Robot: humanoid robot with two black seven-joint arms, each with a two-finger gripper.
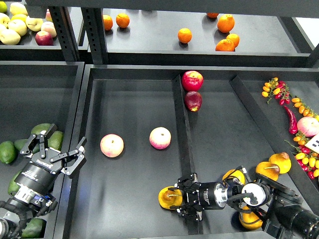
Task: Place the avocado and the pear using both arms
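Observation:
A yellow-orange pear (167, 197) with a short stem lies at the front of the middle bin, just left of the divider (185, 144). My right gripper (183, 197) reaches in from the right across the divider. It is partly closed, with its jaws either side of the pear's right half. My left gripper (55, 147) is open and empty, hovering over the left bin's right edge. Several dark green avocados lie in that bin, one (56, 140) just behind the fingers and another (7, 152) further left.
Two pink-cream fruits (111, 145) (160, 138) lie mid-bin. Two red apples (193, 80) sit by the divider's far end. More pears (280, 162) lie around my right arm. Peppers and small tomatoes (299, 124) fill the far right. Oranges (185, 35) and apples sit on the upper shelf.

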